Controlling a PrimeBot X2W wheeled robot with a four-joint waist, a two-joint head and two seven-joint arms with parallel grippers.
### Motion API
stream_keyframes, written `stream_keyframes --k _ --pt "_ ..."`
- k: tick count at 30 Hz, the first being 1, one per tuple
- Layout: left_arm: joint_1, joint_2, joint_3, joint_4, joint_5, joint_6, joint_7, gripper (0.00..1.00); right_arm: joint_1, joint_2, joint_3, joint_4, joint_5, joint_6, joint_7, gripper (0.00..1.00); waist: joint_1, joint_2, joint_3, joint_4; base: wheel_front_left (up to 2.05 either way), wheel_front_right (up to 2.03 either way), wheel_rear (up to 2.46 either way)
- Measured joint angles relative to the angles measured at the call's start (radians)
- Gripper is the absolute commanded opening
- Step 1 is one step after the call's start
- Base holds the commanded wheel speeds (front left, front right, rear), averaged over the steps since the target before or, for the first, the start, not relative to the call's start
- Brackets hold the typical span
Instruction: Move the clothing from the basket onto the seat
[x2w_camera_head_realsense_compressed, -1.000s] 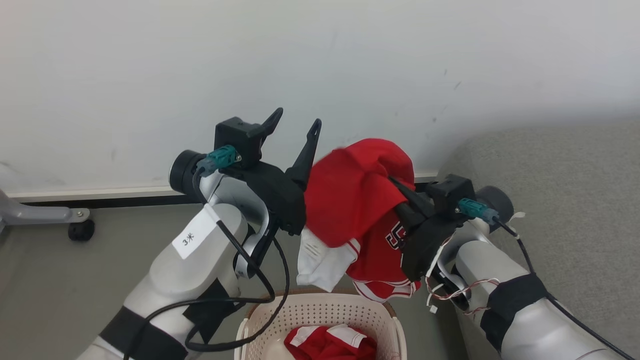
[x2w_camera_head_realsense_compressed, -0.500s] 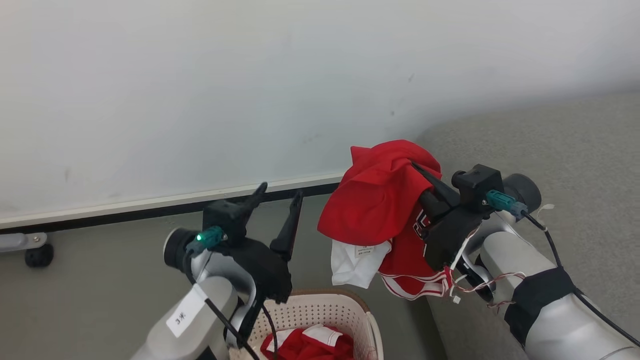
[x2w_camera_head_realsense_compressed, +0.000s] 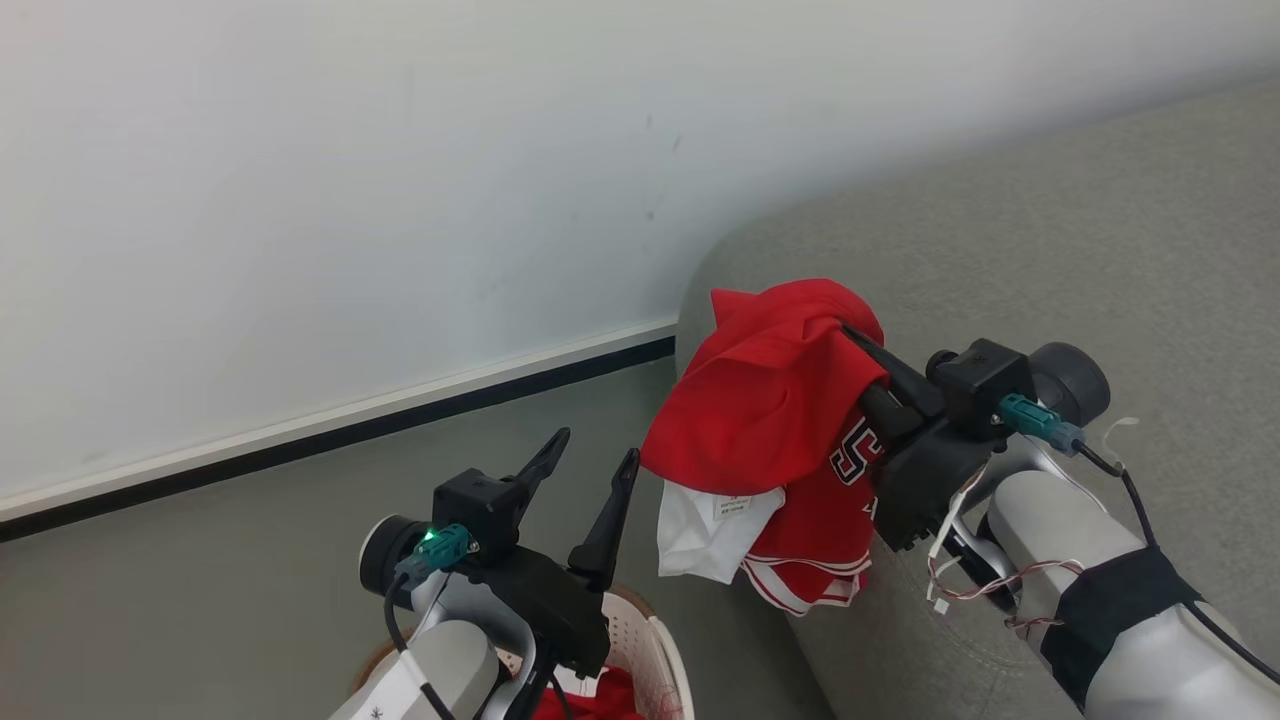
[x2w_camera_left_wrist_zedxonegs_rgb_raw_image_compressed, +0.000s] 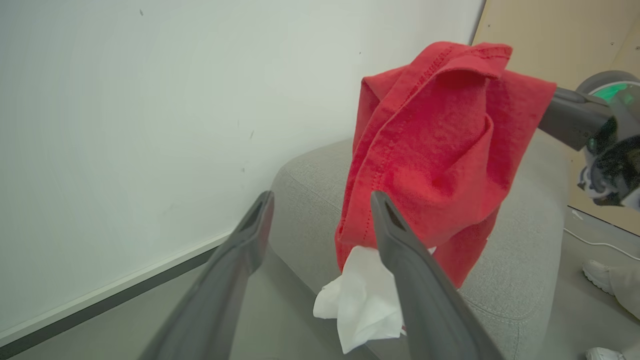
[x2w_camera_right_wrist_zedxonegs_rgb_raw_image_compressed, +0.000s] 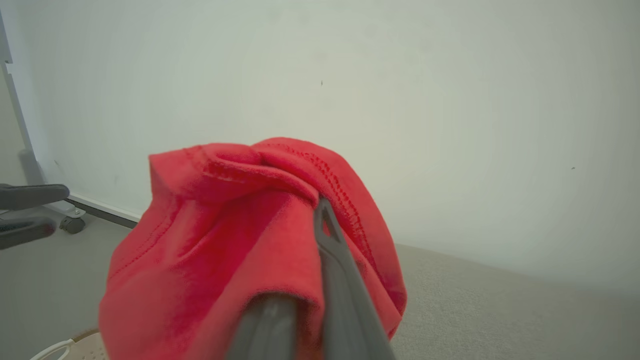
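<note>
Right gripper (x2w_camera_head_realsense_compressed: 862, 350) closed, pinching one red jersey (x2w_camera_head_realsense_compressed: 765, 410) near its top fold. The cloth drapes over one finger, with a numeral 5 showing and a white piece with a label hanging below. Jersey hangs at the rounded end of one grey sofa (x2w_camera_head_realsense_compressed: 1010, 240); whether it touches the upholstery, cannot tell. Left gripper (x2w_camera_head_realsense_compressed: 595, 448) spread wide, empty, fingers up, just left of the jersey and above one cream basket (x2w_camera_head_realsense_compressed: 668, 640). Second red garment (x2w_camera_head_realsense_compressed: 600, 700) lies in the basket. Count: two grippers, two garments. A broad stretch of sofa top runs right; a strip of grey floor (x2w_camera_head_realsense_compressed: 200, 560) runs between basket, sofa end and wall (x2w_camera_head_realsense_compressed: 300, 180).
</note>
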Motion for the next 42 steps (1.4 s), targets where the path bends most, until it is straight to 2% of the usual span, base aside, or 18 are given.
stream_keyframes --k 11,18,26,36,42 --pt "0.045 0.006 0.016 -0.091 0.055 0.014 0.0 1.0 0.009 -0.077 -0.046 -0.125 -0.012 -0.025 0.0 0.0 0.0 0.0 0.03 -0.156 0.0 0.0 0.0" --pt "0.042 0.015 0.002 -0.117 0.106 0.019 0.0 1.0 -0.05 -0.124 -0.1 -0.192 -0.011 -0.035 0.0 0.0 0.0 0.0 0.101 -0.2 0.0 0.0 0.0" --pt "0.002 0.04 -0.019 -0.145 0.164 0.026 0.0 1.0 -0.22 -0.149 -0.182 -0.188 0.007 -0.035 0.0 0.0 0.0001 0.0001 0.206 -0.201 0.0 0.0 0.0" --pt "-0.056 0.08 -0.028 -0.208 0.215 0.028 0.001 1.0 -0.475 -0.223 -0.269 -0.076 0.024 -0.028 0.044 0.0 0.0002 0.0001 0.338 -0.151 0.0 0.0 0.0" --pt "-0.089 0.098 -0.036 -0.25 0.254 0.035 0.019 1.0 -0.554 -0.261 -0.321 0.002 0.049 -0.028 0.062 0.0 0.0001 0.0001 0.405 -0.119 0.0 0.0 0.0"
